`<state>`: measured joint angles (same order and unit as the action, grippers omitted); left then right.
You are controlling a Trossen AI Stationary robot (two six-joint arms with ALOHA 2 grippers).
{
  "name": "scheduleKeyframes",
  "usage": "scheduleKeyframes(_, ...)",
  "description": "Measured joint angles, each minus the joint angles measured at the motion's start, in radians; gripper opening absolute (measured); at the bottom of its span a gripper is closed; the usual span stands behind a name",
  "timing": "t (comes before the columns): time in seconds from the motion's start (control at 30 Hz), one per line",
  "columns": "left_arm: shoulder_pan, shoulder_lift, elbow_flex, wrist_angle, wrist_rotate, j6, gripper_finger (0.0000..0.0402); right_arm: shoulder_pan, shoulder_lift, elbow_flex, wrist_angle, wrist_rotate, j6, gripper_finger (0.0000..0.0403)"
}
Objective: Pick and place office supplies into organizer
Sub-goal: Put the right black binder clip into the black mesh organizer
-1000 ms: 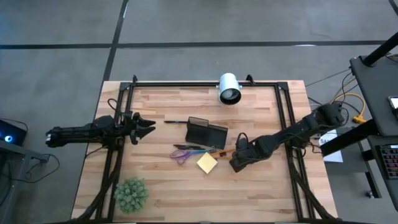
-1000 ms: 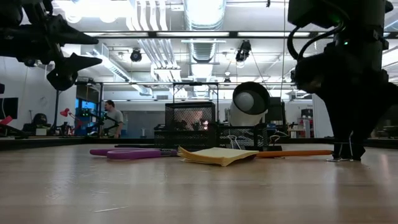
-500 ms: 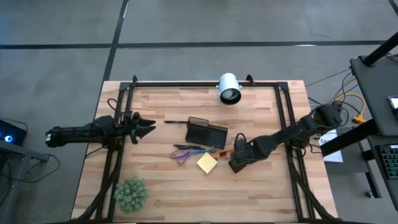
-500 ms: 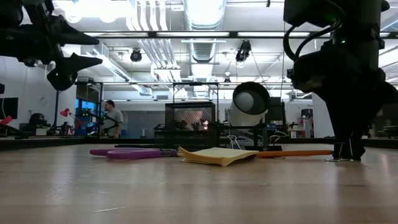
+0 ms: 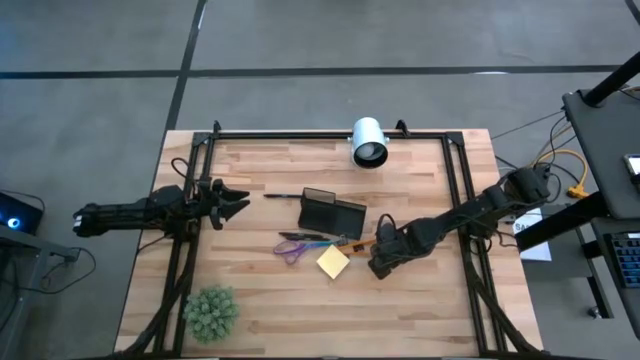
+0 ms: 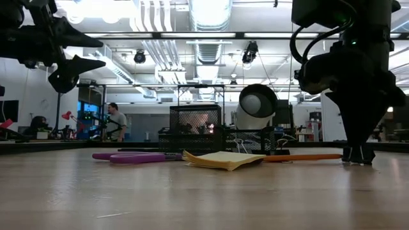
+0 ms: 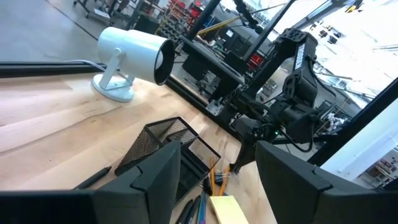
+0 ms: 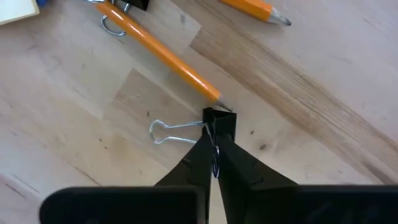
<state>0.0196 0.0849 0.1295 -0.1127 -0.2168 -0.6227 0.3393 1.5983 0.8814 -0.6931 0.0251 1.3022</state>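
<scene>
My right gripper [image 8: 214,140] stands fingers-down on the wood, shut on a small black binder clip [image 8: 219,118] just past the tip of an orange pencil [image 8: 163,55]. In the high view it [image 5: 378,265] is right of the yellow sticky-note pad [image 5: 333,262]. The purple-handled scissors [image 5: 296,245], the black pen [image 5: 283,195] and the black mesh organizer [image 5: 332,213] lie mid-table. A second pencil [image 8: 252,7] and another clip [image 8: 121,15] lie flat nearby. My left gripper [image 5: 238,203] hovers open at the table's left, above the surface. My right gripper pinches the clip's black body [image 8: 221,117] at the free ends of its two fingers, coming from above and pointing down. The clip rests on the table. One wire handle [image 8: 173,129] lies flat on the wood beside the fingers.
A white cylindrical lamp [image 5: 368,141] stands at the far edge. A fuzzy green plant ball [image 5: 211,312] sits near the front left corner. Black frame rails [image 5: 180,260] run along both sides. Bare wood lies in front of the sticky pad.
My right gripper has shut its fingers on the binder clip while staying low on the table; in the low view the gap between its fingertips has gone. The clip remains on the wood.
</scene>
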Motion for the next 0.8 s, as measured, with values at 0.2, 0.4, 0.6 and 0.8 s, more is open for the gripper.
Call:
scheduleKeyframes(0.2, 0.0, 0.0, -0.001, 0.0, 0.001, 0.0, 0.0195, -0.003, -0.033, 0.069, -0.004, -0.005, -0.048, 0.0008)
scheduleKeyframes(0.4, 0.0, 0.009, -0.003, 0.001, 0.0, 0.0, 0.0195, -0.074, -0.034, 0.212, 0.001, 0.026, -0.145, 0.0008)
scheduleKeyframes(0.6, 0.0, 0.023, -0.005, -0.002, -0.002, 0.001, 0.0195, -0.236, 0.058, 0.359, 0.058, 0.053, -0.319, 0.0008)
scheduleKeyframes(0.8, 0.0, 0.048, -0.005, -0.001, -0.002, 0.001, 0.0195, -0.304, 0.214, 0.524, 0.064, -0.015, -0.427, 0.0008)
